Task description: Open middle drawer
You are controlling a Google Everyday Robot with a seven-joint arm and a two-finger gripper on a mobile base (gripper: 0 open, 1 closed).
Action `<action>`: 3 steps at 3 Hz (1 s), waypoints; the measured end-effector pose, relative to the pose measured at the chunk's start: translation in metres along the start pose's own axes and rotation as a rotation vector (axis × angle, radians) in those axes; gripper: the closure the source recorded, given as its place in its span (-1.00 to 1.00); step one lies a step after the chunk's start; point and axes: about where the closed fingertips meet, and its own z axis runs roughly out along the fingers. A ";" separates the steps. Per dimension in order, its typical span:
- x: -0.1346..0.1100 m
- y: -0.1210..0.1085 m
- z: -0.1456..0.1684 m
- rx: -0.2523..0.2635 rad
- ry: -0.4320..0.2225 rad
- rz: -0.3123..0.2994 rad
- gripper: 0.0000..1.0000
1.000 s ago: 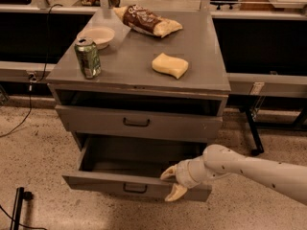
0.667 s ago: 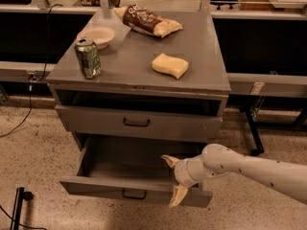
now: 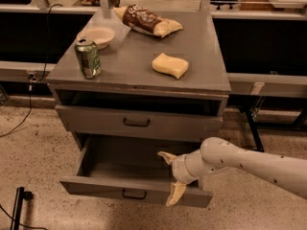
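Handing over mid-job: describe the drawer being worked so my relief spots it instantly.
Find the grey metal cabinet carrying a green drinks can and yellow sponge. Under its upper grey drawer sits the grey metal middle drawer with a small dark bar handle. It alone is pulled far out, bare grey interior showing, the white claw open across its front's right end.

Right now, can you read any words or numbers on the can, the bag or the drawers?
Green can: it has print, but it is too blurred to read.
Brown snack bag: it has print, but it is too blurred to read.
Middle drawer, with the open claw at the right of its pulled-out front: no label shows.
So there is no text I can quote.
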 end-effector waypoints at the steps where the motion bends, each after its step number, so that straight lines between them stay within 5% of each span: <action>1: -0.007 -0.010 -0.009 0.031 0.009 0.043 -1.00; 3: 0.010 -0.049 -0.010 0.150 -0.001 0.166 -0.26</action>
